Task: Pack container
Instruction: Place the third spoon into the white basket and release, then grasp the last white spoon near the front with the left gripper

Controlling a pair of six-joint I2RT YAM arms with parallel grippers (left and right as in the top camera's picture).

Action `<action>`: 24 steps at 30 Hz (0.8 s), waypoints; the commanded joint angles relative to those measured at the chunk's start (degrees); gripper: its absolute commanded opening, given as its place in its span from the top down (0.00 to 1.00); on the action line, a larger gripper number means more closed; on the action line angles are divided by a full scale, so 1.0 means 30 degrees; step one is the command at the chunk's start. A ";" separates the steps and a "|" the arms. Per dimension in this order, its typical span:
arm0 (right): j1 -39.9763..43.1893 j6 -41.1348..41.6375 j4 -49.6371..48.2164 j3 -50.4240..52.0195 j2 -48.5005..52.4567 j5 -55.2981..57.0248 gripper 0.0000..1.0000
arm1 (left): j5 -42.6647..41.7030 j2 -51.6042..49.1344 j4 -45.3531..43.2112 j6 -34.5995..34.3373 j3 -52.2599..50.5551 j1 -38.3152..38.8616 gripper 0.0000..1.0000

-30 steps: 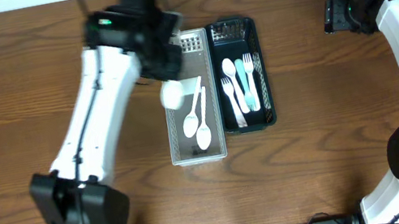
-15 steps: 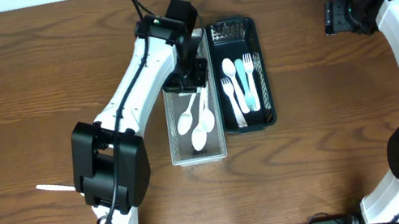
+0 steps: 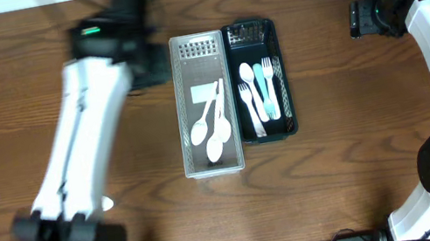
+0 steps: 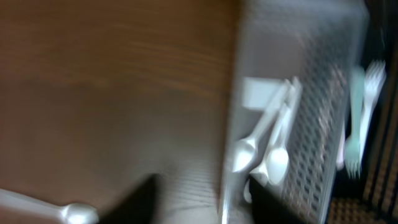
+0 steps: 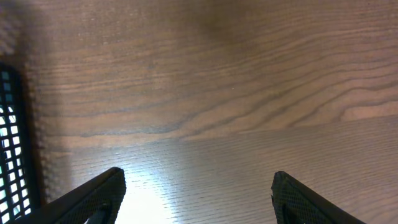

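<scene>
A white mesh container [image 3: 214,160] stands at the table's middle with white spoons [image 3: 213,130] lying in it and a white flat piece [image 3: 205,94] at their handle ends. The same container [image 4: 311,93] and spoons [image 4: 267,152] show blurred in the left wrist view. My left gripper [image 3: 149,64], smeared by motion, is to the left of the container; its dark fingers [image 4: 138,199] stand apart, open and holding nothing. Another white spoon [image 4: 59,213] lies on the wood. My right gripper [image 5: 196,199] hangs open over bare wood at the far right.
A dark green basket [image 3: 282,73] right beside the white container holds white and pale blue spoons and forks [image 3: 261,90]. Its mesh edge [image 5: 7,143] shows at the left of the right wrist view. A white bit [image 3: 106,202] lies near the left arm's base.
My left gripper was shut over the white container; it has opened and swung out to the left. The white piece now lies in the container. The right arm has not moved.
</scene>
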State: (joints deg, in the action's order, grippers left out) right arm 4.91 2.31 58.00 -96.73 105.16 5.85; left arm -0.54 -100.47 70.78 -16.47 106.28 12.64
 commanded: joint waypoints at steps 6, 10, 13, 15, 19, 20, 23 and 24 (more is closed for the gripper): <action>0.0146 -0.0248 0.0000 -0.0175 -0.0015 0.0051 0.21 | 0.1202 0.1027 0.3322 -1.0768 -0.0248 -0.7380 0.02; 0.0146 -0.0248 -0.0029 -0.0175 -0.0015 0.0051 0.21 | 0.1180 0.1027 0.2710 -1.3362 -0.2441 -1.0455 0.02; 0.0146 -0.0313 -0.0080 -0.0175 -0.0015 0.0051 0.21 | 0.0364 0.1020 0.1239 -1.3398 -0.5042 -1.1927 0.02; 0.0146 -0.0393 -0.0124 -0.0175 -0.0015 0.0051 0.21 | -0.0007 0.1020 0.0350 -1.3398 -0.7016 -1.2539 0.02; 0.0146 -0.0393 -0.0262 -0.0175 -0.0015 0.0051 0.21 | -0.0044 0.1020 -0.1676 -1.3413 -1.0659 -1.2801 0.02; 0.0146 -0.0393 -0.0277 -0.0175 -0.0015 0.0051 0.21 | -0.0044 0.1020 -0.2222 -1.3413 -1.1438 -1.2794 0.02; 0.0146 -0.0393 -0.0277 -0.0175 -0.0015 0.0051 0.21 | -0.0073 0.1020 -0.3854 -1.3916 -1.3733 -1.2830 0.02; 0.0146 -0.0393 -0.0270 -0.0175 -0.0015 0.0051 0.21 | -0.0211 0.1020 -0.4430 -1.3916 -1.4360 -1.2859 0.02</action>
State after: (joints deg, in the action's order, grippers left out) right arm 4.91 2.24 57.25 -96.73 105.16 5.87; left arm -0.73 -97.21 59.18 -56.23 66.94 -25.71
